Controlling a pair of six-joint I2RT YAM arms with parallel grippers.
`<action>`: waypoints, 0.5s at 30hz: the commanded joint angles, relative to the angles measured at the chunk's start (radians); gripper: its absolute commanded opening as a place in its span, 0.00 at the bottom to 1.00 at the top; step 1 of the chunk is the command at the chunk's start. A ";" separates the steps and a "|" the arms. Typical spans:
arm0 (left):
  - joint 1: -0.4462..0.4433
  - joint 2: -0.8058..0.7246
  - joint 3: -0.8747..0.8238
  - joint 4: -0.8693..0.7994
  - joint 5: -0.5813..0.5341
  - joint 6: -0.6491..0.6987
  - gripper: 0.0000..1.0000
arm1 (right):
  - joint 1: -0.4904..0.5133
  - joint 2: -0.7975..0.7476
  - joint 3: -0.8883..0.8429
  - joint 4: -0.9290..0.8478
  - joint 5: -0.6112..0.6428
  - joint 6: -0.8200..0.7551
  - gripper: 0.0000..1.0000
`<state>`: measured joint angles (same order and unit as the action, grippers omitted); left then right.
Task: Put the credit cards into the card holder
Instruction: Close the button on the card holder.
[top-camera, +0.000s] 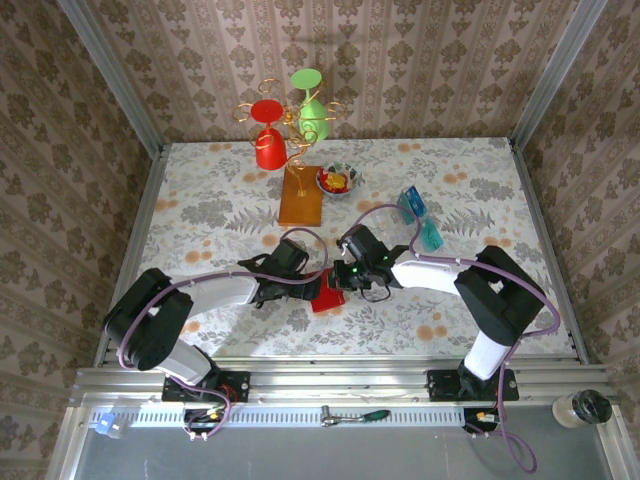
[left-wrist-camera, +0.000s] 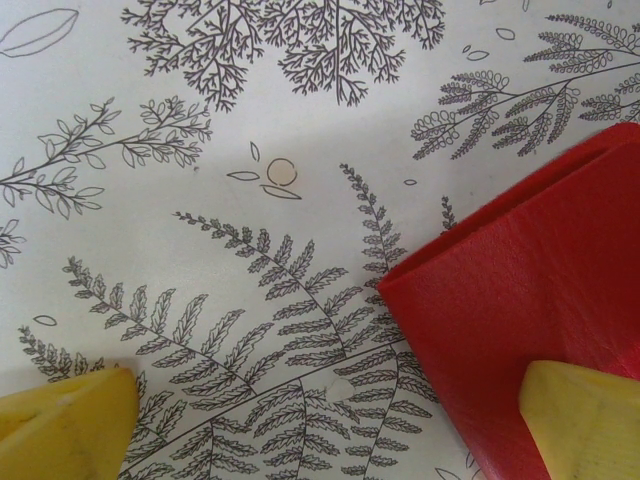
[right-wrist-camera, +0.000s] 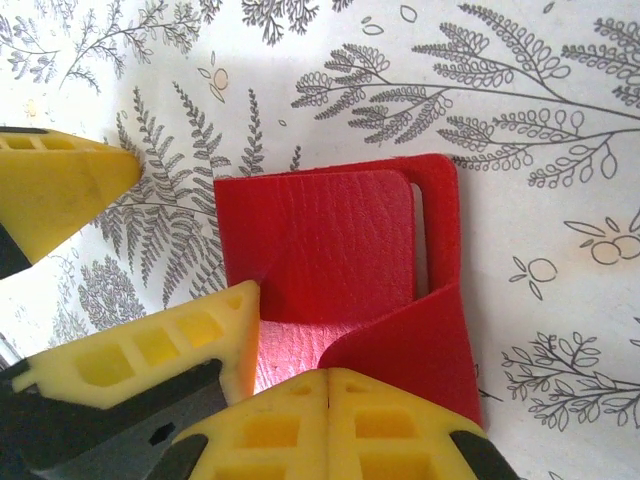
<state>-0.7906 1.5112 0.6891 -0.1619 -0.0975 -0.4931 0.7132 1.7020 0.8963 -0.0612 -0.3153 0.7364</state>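
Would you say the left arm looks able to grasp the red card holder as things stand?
Probably yes: the left jaws stand open astride an edge of the card holder, one finger over it; the right jaws, shut, pinch only a lifted flap.

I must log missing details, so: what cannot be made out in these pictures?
- Pockets of the card holder: right wrist view, its raised flap and the right gripper cover them.
- Count of credit cards: top view, too small.
- Card holder's full shape: left wrist view, cut off by the frame edge, partly under a finger of the left gripper.
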 joint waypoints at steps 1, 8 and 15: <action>-0.010 0.049 -0.022 0.014 0.013 -0.001 1.00 | -0.003 0.009 0.034 -0.017 -0.005 -0.002 0.00; -0.013 0.049 -0.021 0.014 0.012 -0.002 1.00 | -0.003 0.042 0.044 -0.001 -0.015 0.005 0.00; -0.012 0.049 -0.020 0.013 0.012 -0.002 1.00 | -0.003 0.061 0.010 0.029 -0.021 0.016 0.00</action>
<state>-0.7914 1.5120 0.6891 -0.1600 -0.0982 -0.4931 0.7116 1.7409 0.9173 -0.0513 -0.3225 0.7380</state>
